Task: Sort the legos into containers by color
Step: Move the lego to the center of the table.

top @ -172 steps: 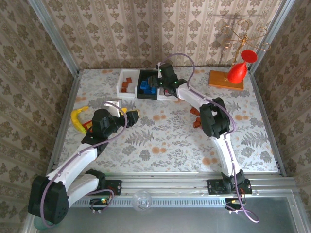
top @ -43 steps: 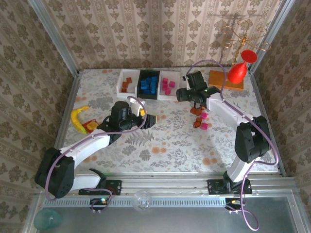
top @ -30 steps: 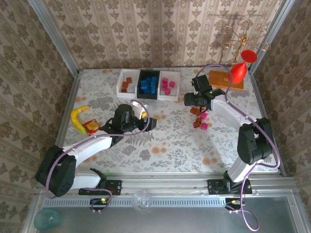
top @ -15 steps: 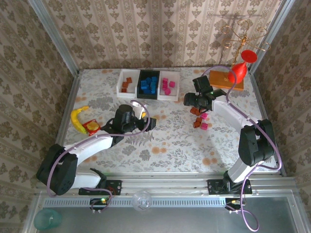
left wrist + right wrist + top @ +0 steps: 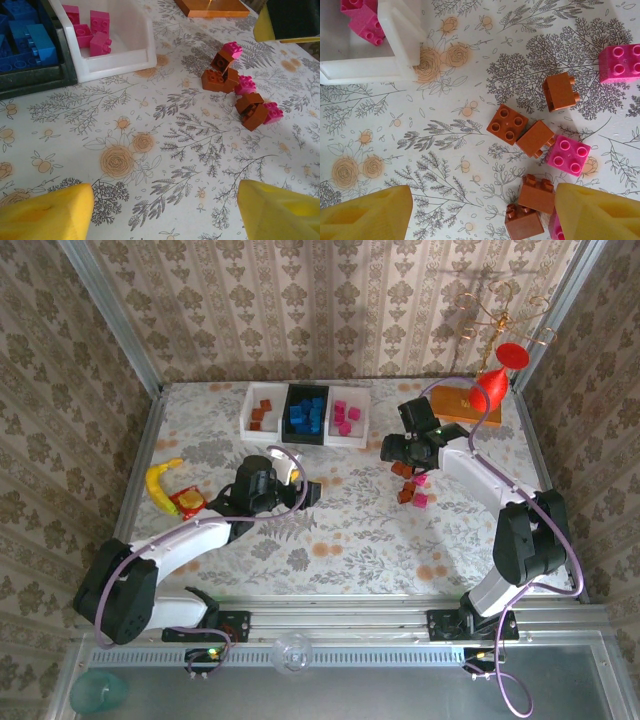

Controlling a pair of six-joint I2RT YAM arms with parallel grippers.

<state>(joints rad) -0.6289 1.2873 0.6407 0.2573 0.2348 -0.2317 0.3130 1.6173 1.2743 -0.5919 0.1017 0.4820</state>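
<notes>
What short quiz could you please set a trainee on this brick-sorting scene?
1. True or false: the black rectangular plastic bin holds the blue plastic bricks.
2. Which colours are the loose plastic bricks on the floral table near the right pincer? A: blue and pink. B: orange-brown and pink. C: blue only.
3. Fill in: the left pincer and the right pincer both stand ___, holding nothing.
Key: 1 true; 2 B; 3 open.
</notes>
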